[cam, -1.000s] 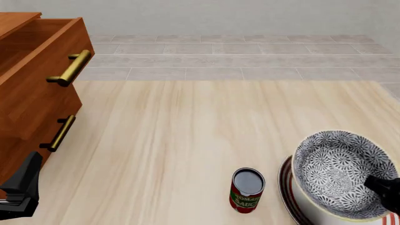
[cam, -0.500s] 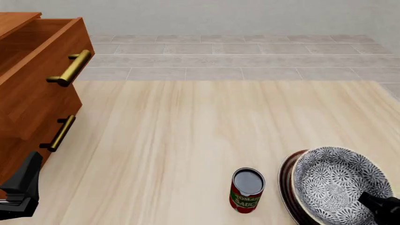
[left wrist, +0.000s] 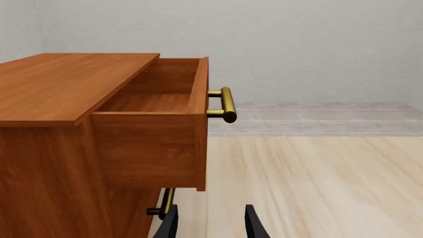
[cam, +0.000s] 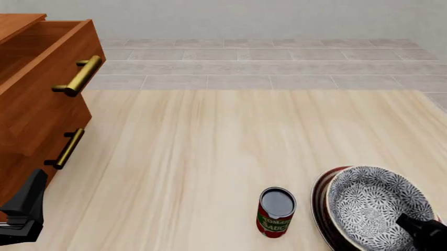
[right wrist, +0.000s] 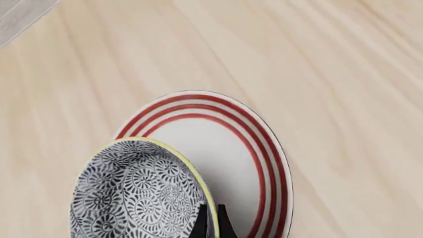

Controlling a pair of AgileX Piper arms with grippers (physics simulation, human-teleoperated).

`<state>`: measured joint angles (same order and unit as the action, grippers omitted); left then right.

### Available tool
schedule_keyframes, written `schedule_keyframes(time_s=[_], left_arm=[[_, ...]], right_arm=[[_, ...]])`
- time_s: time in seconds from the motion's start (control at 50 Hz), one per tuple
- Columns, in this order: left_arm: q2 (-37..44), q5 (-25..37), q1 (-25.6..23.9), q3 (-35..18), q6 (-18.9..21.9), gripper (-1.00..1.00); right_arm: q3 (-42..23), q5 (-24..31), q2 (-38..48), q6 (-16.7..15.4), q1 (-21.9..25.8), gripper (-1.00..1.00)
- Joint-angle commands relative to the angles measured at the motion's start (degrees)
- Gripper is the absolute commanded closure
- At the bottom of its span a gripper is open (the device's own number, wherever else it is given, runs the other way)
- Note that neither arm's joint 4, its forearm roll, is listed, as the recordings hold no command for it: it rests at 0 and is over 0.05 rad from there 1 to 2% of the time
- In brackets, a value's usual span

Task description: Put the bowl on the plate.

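The grey-and-white floral bowl (cam: 373, 204) lies low over the red-ringed white plate (cam: 321, 201) at the table's near right corner. Only the plate's left rim shows in the front view. My right gripper (cam: 408, 225) is shut on the bowl's near-right rim. In the right wrist view its thin fingers (right wrist: 201, 224) pinch the yellowish rim of the bowl (right wrist: 132, 193), which covers one side of the plate (right wrist: 231, 144). Far off at the near left, my left gripper (cam: 31, 196) stands open and empty, and its fingers (left wrist: 254, 225) point towards the cabinet.
A red-labelled can (cam: 276, 212) stands upright just left of the plate. A wooden cabinet (cam: 35, 110) with brass handles fills the left side, and its top drawer (left wrist: 158, 99) is pulled open. The table's far edge meets a tiled floor.
The bowl came down with my right gripper from a raised, tilted pose onto the plate. It has barely moved in the last half second. The left arm stayed still.
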<state>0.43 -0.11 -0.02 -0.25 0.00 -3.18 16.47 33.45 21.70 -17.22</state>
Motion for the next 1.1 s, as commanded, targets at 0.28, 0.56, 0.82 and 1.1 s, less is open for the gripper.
schedule_keyframes(time_s=[0.28, 0.56, 0.82, 1.1], left_arm=[[-0.01, 0.0, 0.02, 0.0, 0.0, -1.0], [0.0, 0.0, -0.01, 0.0, 0.0, -1.0], [0.01, 0.0, 0.0, 0.0, 0.0, -1.0], [0.0, 0.0, 0.0, 0.0, 0.01, -1.0]], right_arm=[[0.49, -4.48, 4.95, -1.55, -1.13, -1.0], [-1.52, -1.78, 3.48, -2.29, -1.63, -1.0], [-10.32, 5.64, 0.99, -5.13, -2.76, -1.0], [-18.64, 13.17, -2.13, -7.21, -1.19, -1.0]])
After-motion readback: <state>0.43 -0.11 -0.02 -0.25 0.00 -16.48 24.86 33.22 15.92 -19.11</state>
